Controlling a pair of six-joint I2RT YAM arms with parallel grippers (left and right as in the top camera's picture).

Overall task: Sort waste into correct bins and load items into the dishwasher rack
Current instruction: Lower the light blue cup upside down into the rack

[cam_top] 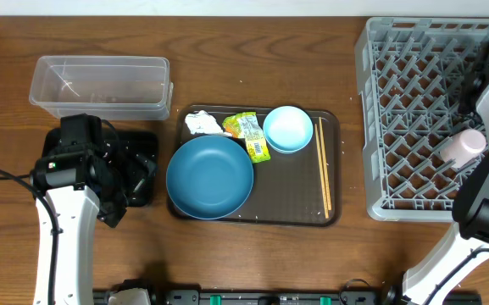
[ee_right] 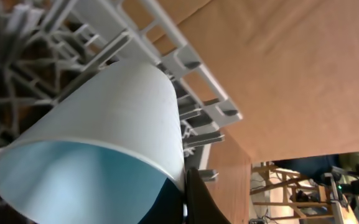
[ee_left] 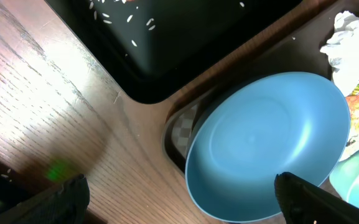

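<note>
My left gripper (ee_left: pixel 185 208) hangs open beside the black tray (ee_left: pixel 185 56), which holds scattered rice grains (ee_left: pixel 129 25). Its right finger (ee_left: pixel 310 199) overlaps the near rim of the dark-blue plate (ee_left: pixel 266 143). That plate (cam_top: pixel 210 176) lies on the brown serving tray (cam_top: pixel 299 199) with a light-blue bowl (cam_top: pixel 288 129), a white tissue (cam_top: pixel 202 124), a green-and-yellow wrapper (cam_top: pixel 250 135) and chopsticks (cam_top: pixel 324 165). My right gripper (ee_right: pixel 184 180) is shut on the rim of a whitish cup (ee_right: pixel 104 124), blue inside, held over the grey dishwasher rack (cam_top: pixel 397 119). The cup (cam_top: pixel 463 146) lies on its side.
The clear plastic tub (cam_top: pixel 100 85) stands at the back left, behind my left arm. The black tray (cam_top: pixel 142 140) is mostly hidden under that arm. Bare wooden tabletop (cam_top: pixel 350 85) separates the serving tray from the rack.
</note>
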